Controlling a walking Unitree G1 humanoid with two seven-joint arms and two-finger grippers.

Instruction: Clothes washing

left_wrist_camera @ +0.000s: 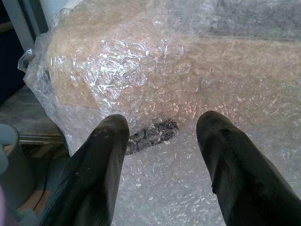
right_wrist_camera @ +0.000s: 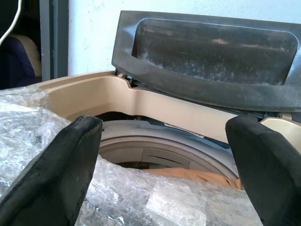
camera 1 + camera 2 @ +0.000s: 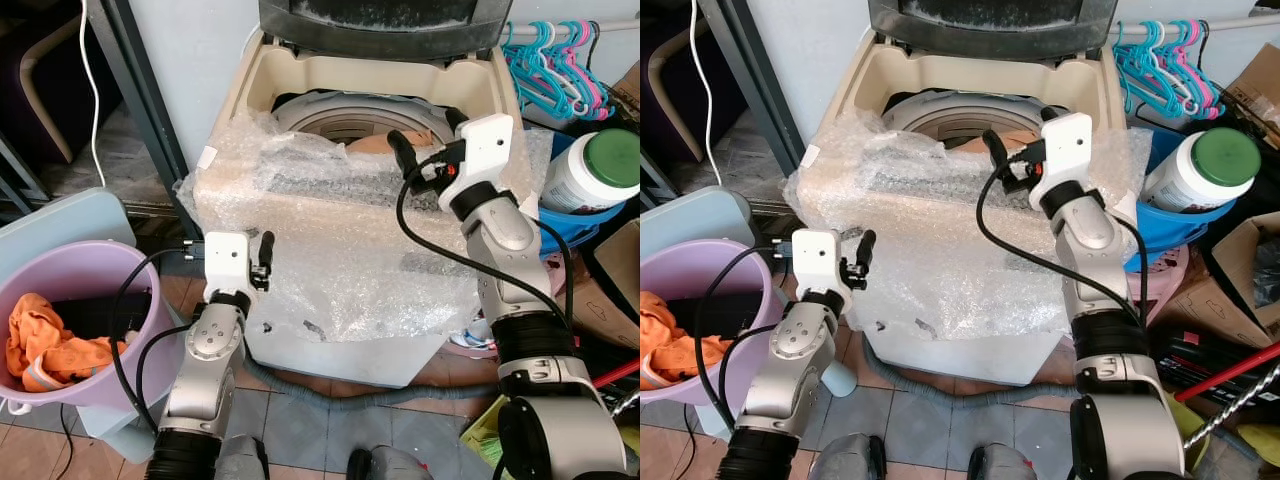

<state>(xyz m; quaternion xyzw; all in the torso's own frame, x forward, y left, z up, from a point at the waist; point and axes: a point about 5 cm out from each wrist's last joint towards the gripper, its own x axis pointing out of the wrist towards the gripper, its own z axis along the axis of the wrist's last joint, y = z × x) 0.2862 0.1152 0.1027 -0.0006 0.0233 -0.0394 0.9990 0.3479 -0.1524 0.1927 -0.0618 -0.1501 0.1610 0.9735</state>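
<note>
our two silver arms, each looped with black cable, end in white wrist blocks; left pincer and right pincer have long black fingers.

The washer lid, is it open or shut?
Open. The lid stands tipped up behind the washer, and you can see down into the drum.

Bucket left of washing machine
</note>
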